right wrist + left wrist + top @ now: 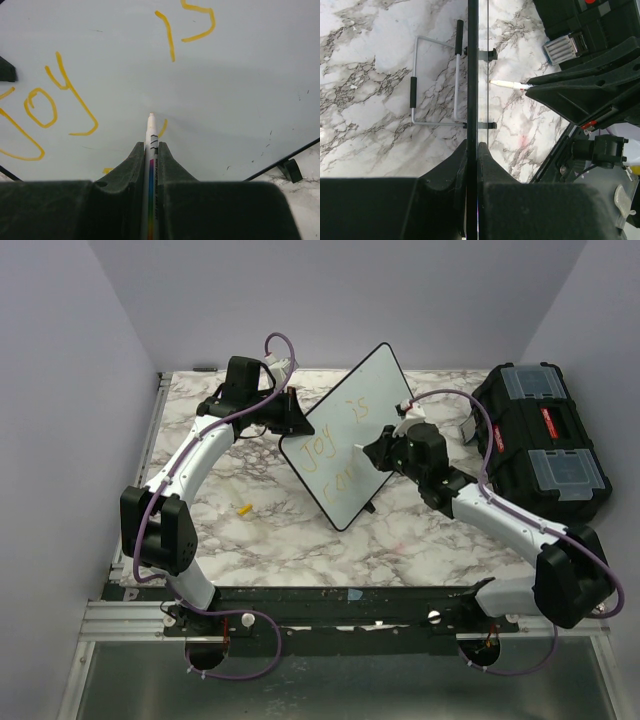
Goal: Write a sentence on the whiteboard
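Desk point(270, 540): white marble pattern, arm bases along the 6 o'clock edge.
Yellow cap point(244, 509): small, loose on the desk at 8 o'clock from the board, apart from it.
Right claw point(150, 150): clamped on the marker, barrel pinched between both fingers; reaches in from 4 o'clock over the board's face.
Marker point(151, 131): white barrel with rainbow stripe, tip out ahead of the claw. Aimed at the board just beside a short yellow stroke; contact with the surface hard to tell.
Whiteboard point(375, 380): mid-desk, turned diamond-wise in the top view, one corner toward 6 o'clock, the opposite toward 12. Thin black rim, small black feet. Edge-on in the left wrist view. Tilted, exact lean hard to tell.
Sentence point(322, 452): yellow-orange handwriting on the board's face. Upper line reads "Joy is". Lower line starts "Con", the rest not yet written.
Left claw point(472, 146): squeezed tight on the whiteboard's rim, one finger on each side of the thin edge, at the board's 9 o'clock corner.
Wire stand point(413, 92): thin grey wire frame with black sleeves, on the board's back side, meeting the rim at two spots.
Toolbox point(540, 440): black with clear lids, at 2 to 3 o'clock from the board, far right of the desk, apart from the board.
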Robot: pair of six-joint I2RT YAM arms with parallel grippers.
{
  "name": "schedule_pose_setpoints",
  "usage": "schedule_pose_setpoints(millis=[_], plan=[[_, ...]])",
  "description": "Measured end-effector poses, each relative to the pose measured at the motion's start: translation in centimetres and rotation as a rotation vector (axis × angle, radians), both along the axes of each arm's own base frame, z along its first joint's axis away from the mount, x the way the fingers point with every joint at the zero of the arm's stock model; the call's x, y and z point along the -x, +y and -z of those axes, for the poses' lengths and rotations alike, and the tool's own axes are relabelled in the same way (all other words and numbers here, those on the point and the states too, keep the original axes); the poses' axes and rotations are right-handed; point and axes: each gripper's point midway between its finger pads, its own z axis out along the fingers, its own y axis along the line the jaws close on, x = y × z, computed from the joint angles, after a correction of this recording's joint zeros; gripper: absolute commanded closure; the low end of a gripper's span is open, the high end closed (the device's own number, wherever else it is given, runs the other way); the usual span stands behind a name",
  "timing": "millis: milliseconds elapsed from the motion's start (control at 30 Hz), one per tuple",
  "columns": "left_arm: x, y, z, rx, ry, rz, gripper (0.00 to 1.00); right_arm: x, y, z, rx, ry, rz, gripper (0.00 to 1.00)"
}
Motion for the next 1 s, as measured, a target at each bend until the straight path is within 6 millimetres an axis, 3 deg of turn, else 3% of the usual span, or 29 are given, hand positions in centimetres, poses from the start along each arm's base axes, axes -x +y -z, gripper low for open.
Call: schedule_pose_setpoints(millis=[400,1000], plan=[[0.0,0.0,0.0,-0.001,0.002,-0.001,1.00,-0.3,1.2,0.1,-0.011,0.015,-0.048,0.99],[0.0,0.1,0.1,-0.003,0.006,-0.003,1.00,0.3,1.0,1.1,-0.017,0.037,-0.050,0.99]])
